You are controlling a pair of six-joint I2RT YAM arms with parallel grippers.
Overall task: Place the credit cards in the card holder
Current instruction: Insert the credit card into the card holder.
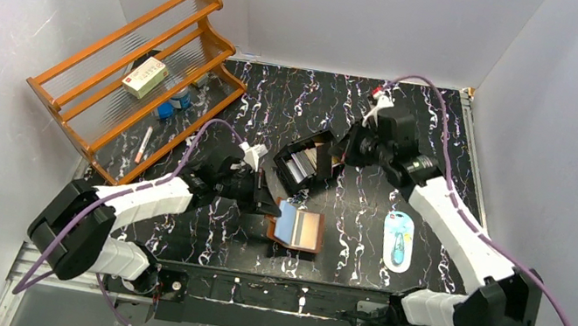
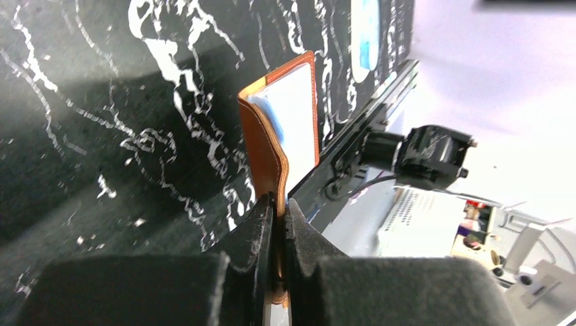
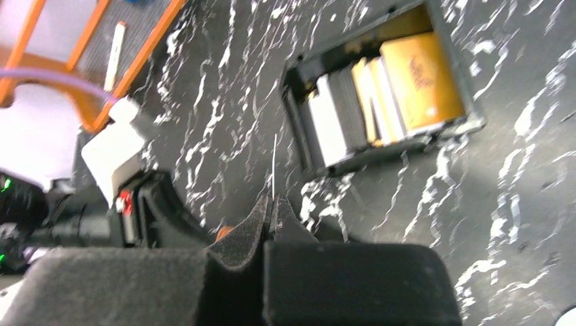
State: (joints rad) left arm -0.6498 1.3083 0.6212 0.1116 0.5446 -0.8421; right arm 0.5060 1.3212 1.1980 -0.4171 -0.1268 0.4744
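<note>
Left gripper [image 2: 277, 227] clenched on flap of holder [image 2: 261, 142]; holder is held open above table [image 3: 516, 204], near front edge. Right gripper [image 3: 273, 212] pinches one card [image 3: 274, 166], seen edge-on, beside tray [image 3: 394, 145] of other cards [image 3: 418, 81]. Step judged: carrying card to holder. Hold flap taut, square card edge to sleeve mouth, enter shallow, release once seated.

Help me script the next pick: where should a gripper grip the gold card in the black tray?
Pinch the top edge of the gold card, coming from above: it leans among others inside the black tray, whose walls block its sides.
</note>
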